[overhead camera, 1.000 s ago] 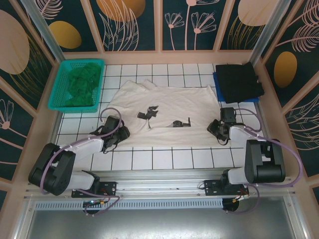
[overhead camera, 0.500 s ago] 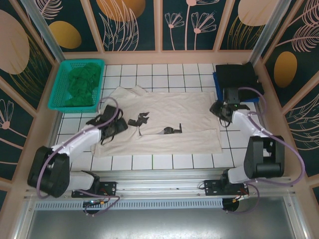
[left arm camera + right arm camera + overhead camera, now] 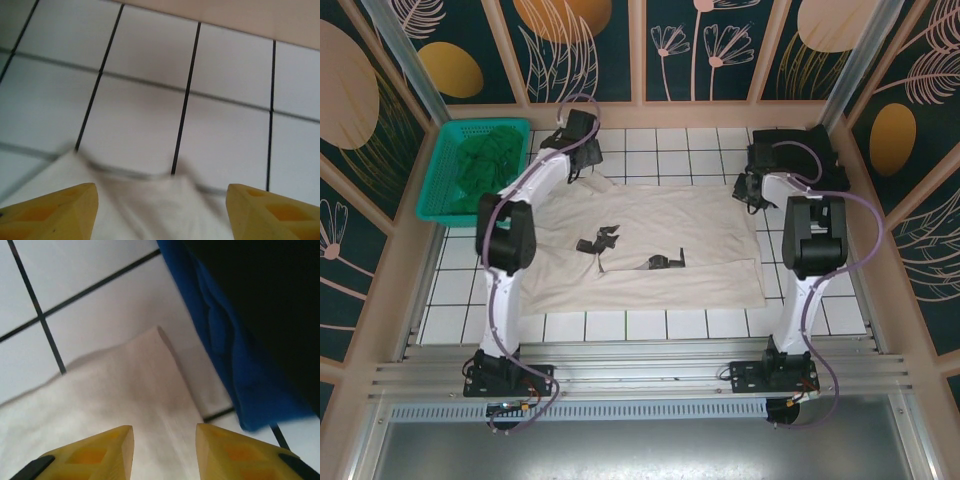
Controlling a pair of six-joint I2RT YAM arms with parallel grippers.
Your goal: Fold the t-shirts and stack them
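1. Folding the cream-white t-shirt (image 3: 660, 225) looks to be the step in hand. It lies spread across the middle of the tiled table (image 3: 650, 320), with its near hem doubled over.
2. Left gripper (image 3: 161, 197): it hovers over the shirt's far-left corner with its fingers wide apart, holding nothing.
3. Right gripper (image 3: 164, 440): it is over the far-right corner, just beside the folded blue t-shirt, with its fingers narrowly parted and nothing clamped.
4. Next move, as I judge it: both grippers come down, pinch their corners together, and draw the far edge evenly towards the near one.
5. Count:
   - at least four t-shirts: the cream one, a folded black t-shirt (image 3: 798, 155) at the far right, a folded blue one under it, and a dark green t-shirt (image 3: 485, 165) bunched in the basket
   - one teal basket (image 3: 470, 215)
   - two grippers
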